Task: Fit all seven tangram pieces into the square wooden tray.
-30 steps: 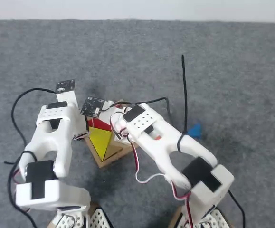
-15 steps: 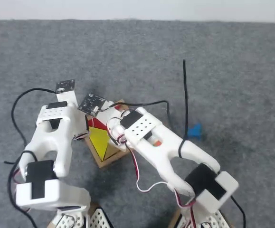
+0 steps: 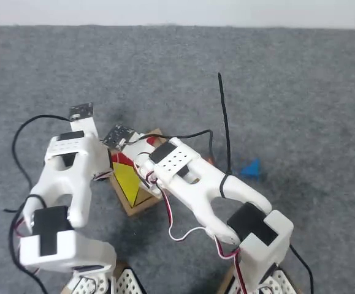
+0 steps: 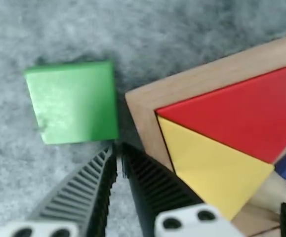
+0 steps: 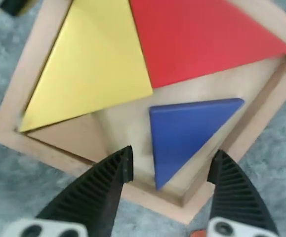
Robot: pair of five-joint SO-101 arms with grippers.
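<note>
The square wooden tray (image 5: 19, 94) holds a big yellow triangle (image 5: 91, 64), a big red triangle (image 5: 202, 34) and a smaller blue triangle (image 5: 184, 131) lying flat on its floor. Over the tray's near rim, my right gripper (image 5: 173, 165) is open, its fingers either side of the blue triangle's tip without touching it. A green square (image 4: 73, 101) lies on the carpet just outside a tray corner (image 4: 145, 101). My left gripper (image 4: 118, 150) is shut and empty, its tips close to the green square's edge. From above, both arms crowd over the tray (image 3: 141, 205).
A small blue triangle (image 3: 251, 168) lies on the grey carpet to the right of the right arm, with a black cable (image 3: 225, 122) running past it. A little orange shows beside the right arm (image 3: 209, 160). Open carpet stretches behind and to the right.
The right arm has shifted slightly left and its cable has swung left. The left arm has barely moved.
</note>
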